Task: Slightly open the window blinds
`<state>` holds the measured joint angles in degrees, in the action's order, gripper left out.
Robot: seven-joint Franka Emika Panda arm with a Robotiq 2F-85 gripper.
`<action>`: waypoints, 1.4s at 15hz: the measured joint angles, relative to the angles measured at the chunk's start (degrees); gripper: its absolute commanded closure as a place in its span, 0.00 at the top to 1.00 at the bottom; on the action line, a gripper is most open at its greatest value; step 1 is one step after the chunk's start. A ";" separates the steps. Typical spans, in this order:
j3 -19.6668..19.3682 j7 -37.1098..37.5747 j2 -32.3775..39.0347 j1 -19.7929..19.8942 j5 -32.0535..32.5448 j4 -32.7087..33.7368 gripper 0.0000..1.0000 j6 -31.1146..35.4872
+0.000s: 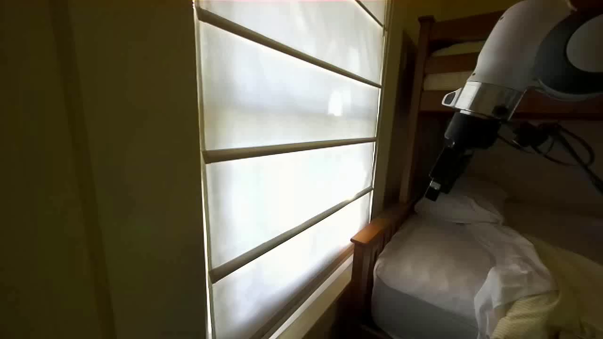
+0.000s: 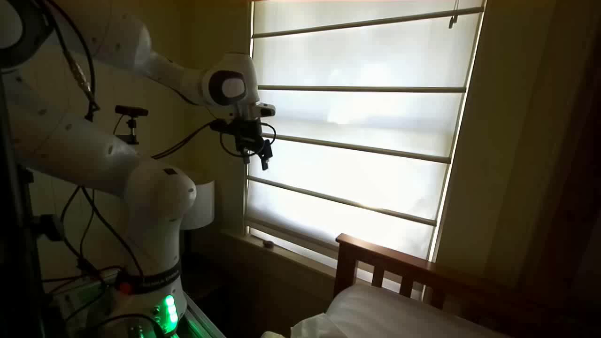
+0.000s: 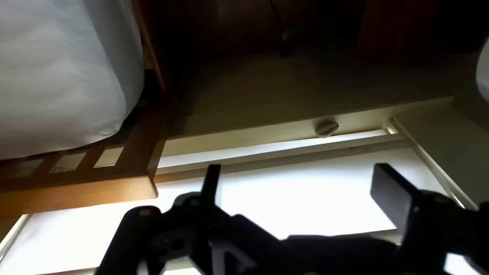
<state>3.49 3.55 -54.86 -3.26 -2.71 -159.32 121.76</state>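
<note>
Hangs with gripper (image 3: 297,173) spread apart, at left before window blinds (image 2: 357,119) in an exterior view; bears dim base lettering (image 2: 161,280), apparently “FRANKA EMIKA”.

Mattress (image 1: 428,266) in bed frame (image 2: 346,267); window blinds (image 2: 352,117) behind, sill (image 3: 248,136) beneath.

Home bedroom with bunk bed (image 1: 438,100)
</note>
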 measured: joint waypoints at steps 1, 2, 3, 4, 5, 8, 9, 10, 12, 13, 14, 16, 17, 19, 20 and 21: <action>0.00 0.00 0.12 0.00 0.00 -0.08 1.00 0.00; 0.00 0.00 0.24 0.00 0.00 -0.12 1.00 0.00; 0.00 0.00 0.36 0.00 0.00 -0.12 1.00 0.00; 0.00 0.00 0.40 0.00 0.00 -0.12 1.00 0.00; 0.00 0.00 0.41 0.00 0.00 -0.12 1.00 0.00; 0.00 0.00 0.41 0.00 0.00 -0.12 1.00 0.00; 0.00 0.00 0.42 0.00 0.00 -0.12 1.00 0.00; 0.00 0.00 0.42 0.00 0.00 -0.12 1.00 0.00; 0.00 0.00 0.42 0.00 0.00 -0.08 1.00 0.00; 0.00 0.26 0.40 0.24 0.19 0.10 1.00 0.27; 0.00 0.87 0.31 0.97 0.61 0.50 1.00 0.95; -0.30 1.90 -0.34 3.53 1.34 1.31 1.00 3.63; -0.76 2.05 -0.89 5.19 1.86 1.87 1.00 4.88; -2.12 2.05 -2.20 8.58 3.38 3.37 1.00 7.26; -2.89 2.05 -2.82 10.18 4.04 4.35 1.00 8.28; -3.67 2.05 -3.40 11.68 4.53 5.52 1.00 9.17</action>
<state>-0.19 5.60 -58.26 8.42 1.81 -153.80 130.93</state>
